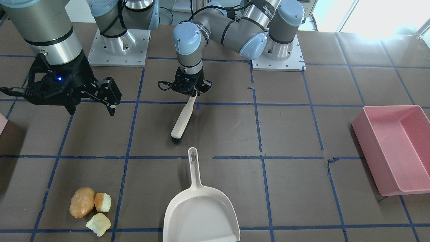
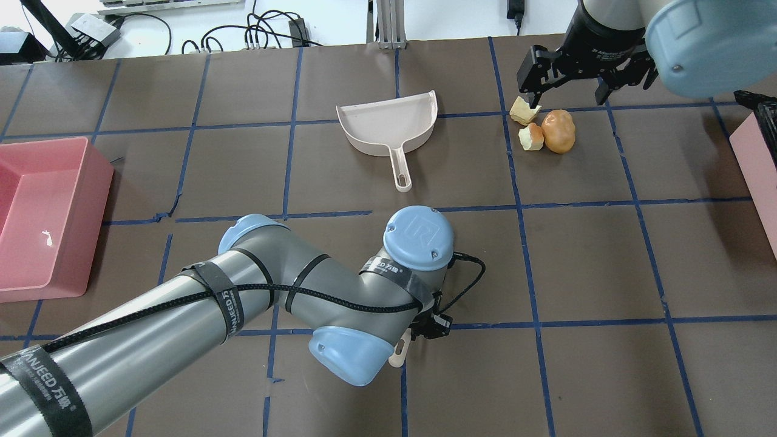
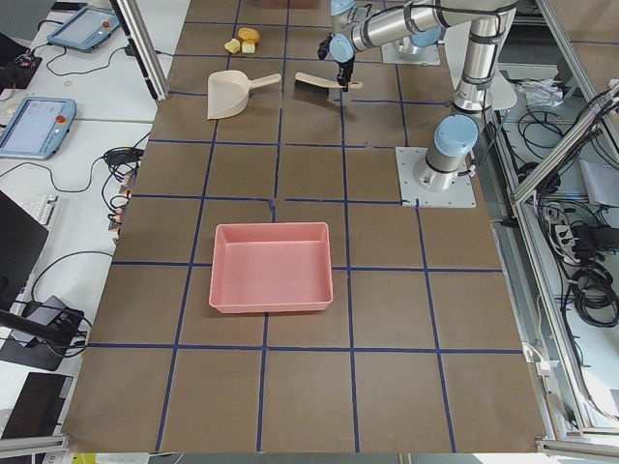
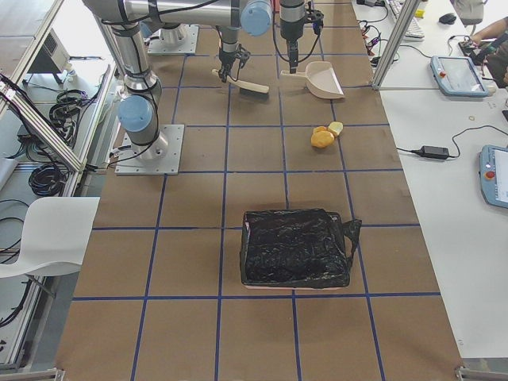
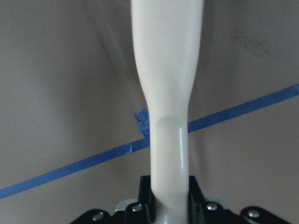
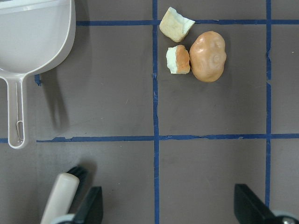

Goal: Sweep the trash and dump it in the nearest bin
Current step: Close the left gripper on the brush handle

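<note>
The trash lies together on the table: a tan-orange potato-shaped lump and two pale bitten chunks. It also shows in the right wrist view. My right gripper hangs open and empty above the table, back from the trash; its fingers show wide apart. My left gripper is shut on the handle of a white brush whose dark bristles rest on the table. A small corner of the pale pink bin shows at the view's left edge.
A white dustpan lies flat between the brush and the front edge, handle toward the robot. A large pink rectangular tub stands at the robot's left end. Blue tape lines grid the brown table.
</note>
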{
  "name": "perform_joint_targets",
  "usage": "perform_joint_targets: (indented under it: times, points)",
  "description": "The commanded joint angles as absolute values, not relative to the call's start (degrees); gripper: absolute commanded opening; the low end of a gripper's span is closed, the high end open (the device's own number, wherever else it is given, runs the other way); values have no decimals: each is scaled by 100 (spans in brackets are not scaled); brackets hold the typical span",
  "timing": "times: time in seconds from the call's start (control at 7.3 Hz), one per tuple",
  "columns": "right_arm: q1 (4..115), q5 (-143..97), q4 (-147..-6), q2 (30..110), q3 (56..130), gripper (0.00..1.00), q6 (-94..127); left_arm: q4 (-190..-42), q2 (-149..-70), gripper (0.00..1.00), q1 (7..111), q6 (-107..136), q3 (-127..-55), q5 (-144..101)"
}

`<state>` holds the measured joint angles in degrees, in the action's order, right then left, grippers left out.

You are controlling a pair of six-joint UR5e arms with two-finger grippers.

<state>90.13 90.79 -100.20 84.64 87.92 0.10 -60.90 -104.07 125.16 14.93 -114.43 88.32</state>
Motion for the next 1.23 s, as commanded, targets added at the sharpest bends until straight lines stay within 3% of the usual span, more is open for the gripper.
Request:
perform_joint_targets:
  times: [0.0,0.69,1.1]
  points:
    - [9009,9079,-10011,8464,8798,100,9,-6056,-10371,0,12516,1486,-11426,8842]
    - [9009,9018,-10011,8473,8807,100,-70,-6931,-9670,0,11561,1327,-11101,8345]
    - [9070,9018,-10002,8473,8929,100,-132,-8494,-9528,0,10804,619,-10199,7857]
